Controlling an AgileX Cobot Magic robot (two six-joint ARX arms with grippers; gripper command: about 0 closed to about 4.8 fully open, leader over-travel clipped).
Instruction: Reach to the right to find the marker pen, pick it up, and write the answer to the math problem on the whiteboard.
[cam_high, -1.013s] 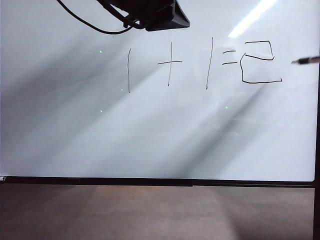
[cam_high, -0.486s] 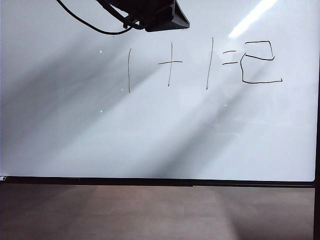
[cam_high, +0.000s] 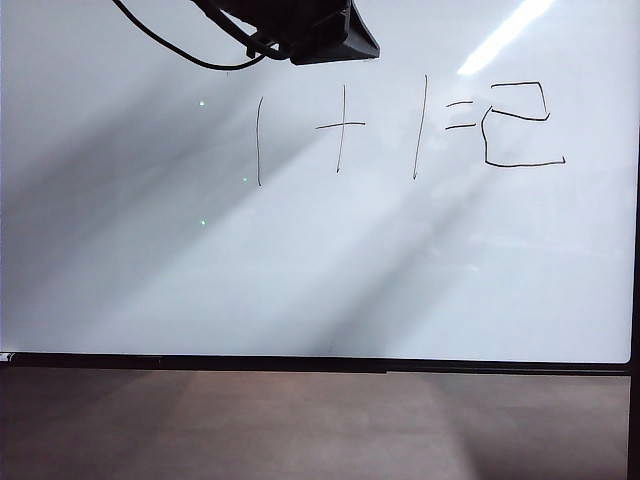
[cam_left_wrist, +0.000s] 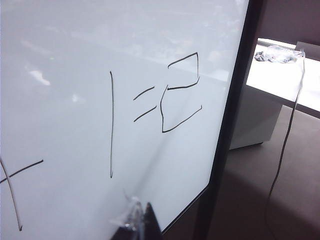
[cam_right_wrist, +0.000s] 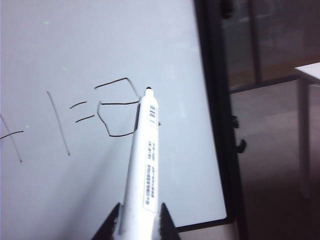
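Clearly the marker pen (cam_right_wrist: 142, 165) sits clamped between the two dark fingertips of the right gripper (cam_right_wrist: 136, 220), seen only in the right wrist view, its black tip lifted off the whiteboard (cam_high: 300, 270) and pointing toward the written figures. It looks a light, stiff plastic stick with a smooth white barrel, so I judge it apt to slip or swivel if pinched loosely; the present hold low on the barrel, well back from the tip, seems the sensible place, since it leaves the nib free. A strip of printed label runs along the barrel, with small dark blocks like a barcode, but the lettering is too small to read and no brand can be made out. On the board the math problem (cam_high: 360, 130) reads one plus one equals, and just to its right stands the answer (cam_high: 522, 125), a boxy two, already written, so the writing appears done. The left gripper (cam_left_wrist: 137, 222) hovers close above the board near its framed edge, below the second stroke of the sum in its own view; only a pale translucent tip and a dark one show, close together and holding nothing that I can see, and whether they are fully closed I cannot tell. In the exterior view a bulky black device (cam_high: 300, 25) with a cable hangs at the top.
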